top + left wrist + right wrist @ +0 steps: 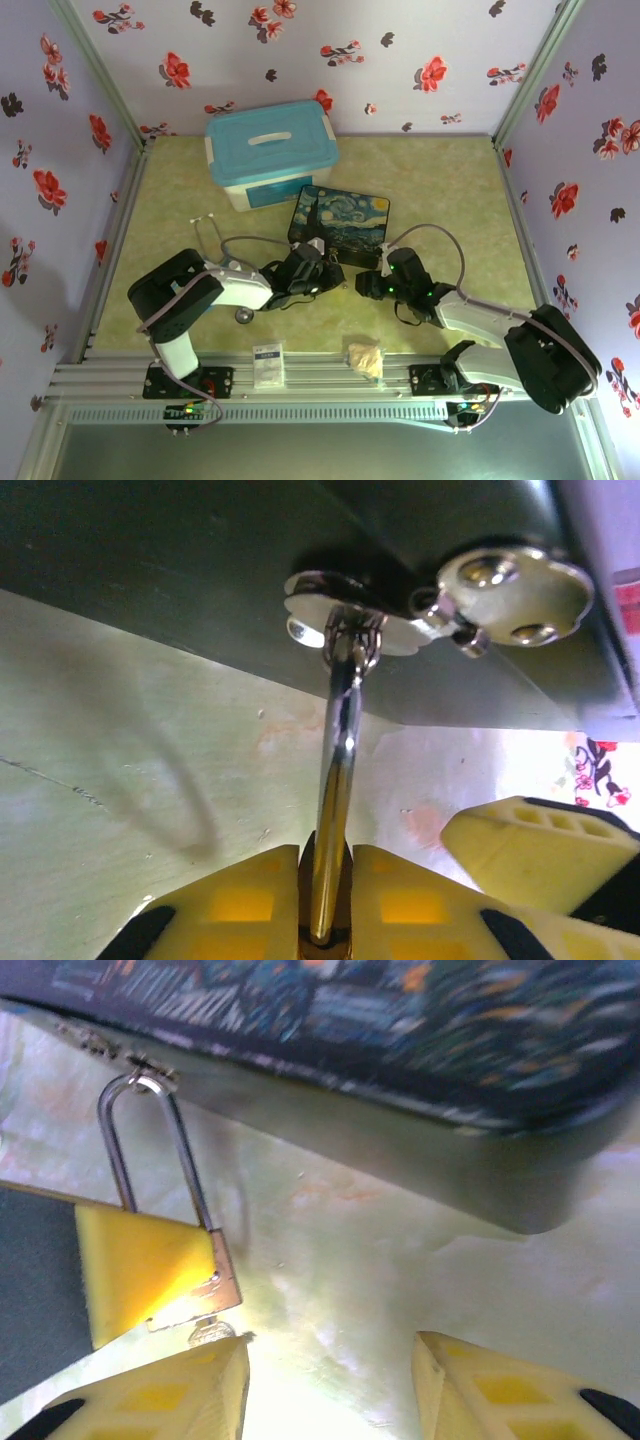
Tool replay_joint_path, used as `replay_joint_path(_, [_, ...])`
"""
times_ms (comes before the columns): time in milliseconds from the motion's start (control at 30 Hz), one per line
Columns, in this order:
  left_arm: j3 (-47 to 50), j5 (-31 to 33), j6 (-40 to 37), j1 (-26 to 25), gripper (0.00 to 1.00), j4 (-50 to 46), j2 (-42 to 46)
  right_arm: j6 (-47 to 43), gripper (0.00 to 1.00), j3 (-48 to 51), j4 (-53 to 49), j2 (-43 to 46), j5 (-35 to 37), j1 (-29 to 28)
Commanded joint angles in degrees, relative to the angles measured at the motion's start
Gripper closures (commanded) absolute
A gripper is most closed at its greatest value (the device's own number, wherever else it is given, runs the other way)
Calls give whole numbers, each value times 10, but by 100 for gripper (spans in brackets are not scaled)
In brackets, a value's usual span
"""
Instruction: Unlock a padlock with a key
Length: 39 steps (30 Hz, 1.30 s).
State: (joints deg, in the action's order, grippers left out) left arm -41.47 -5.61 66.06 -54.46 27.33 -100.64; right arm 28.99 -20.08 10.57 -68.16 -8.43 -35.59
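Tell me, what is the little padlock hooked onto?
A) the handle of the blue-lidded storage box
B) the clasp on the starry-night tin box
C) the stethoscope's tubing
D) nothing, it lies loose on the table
B: in the right wrist view the padlock hangs hooked through the clasp on the edge of the starry-night tin box, and the left gripper is clamped on the padlock.

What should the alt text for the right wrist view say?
A small padlock is hooked onto the edge of the painted tin box, a key poking out beneath it. The right gripper sits just below, jaws apart.
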Motion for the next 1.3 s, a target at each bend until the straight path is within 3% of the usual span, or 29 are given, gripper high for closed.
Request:
replay_joint_path(0, [-27,18,-60,5,92,-107,0,7,53,1,-16,2,45,4])
replay_joint_path(367, [-164,130,-186,-31,87,-385,-38,6,53,0,-7,-15,45,6])
replay_joint_path(633, [-194,148,-198,-39,77,-425,-57,8,53,-2,-10,-22,49,7])
replay_joint_path(867, [-211,157,-201,-50,78,-441,-65,8,53,-3,-9,-27,53,7])
replay_joint_path(1100, [-240,209,-200,-73,75,-496,-71,10,53,-4,-7,-33,52,7])
replay_joint_path(1267, [-245,208,-199,-80,81,-496,-71,10,53,-5,-7,-36,55,7])
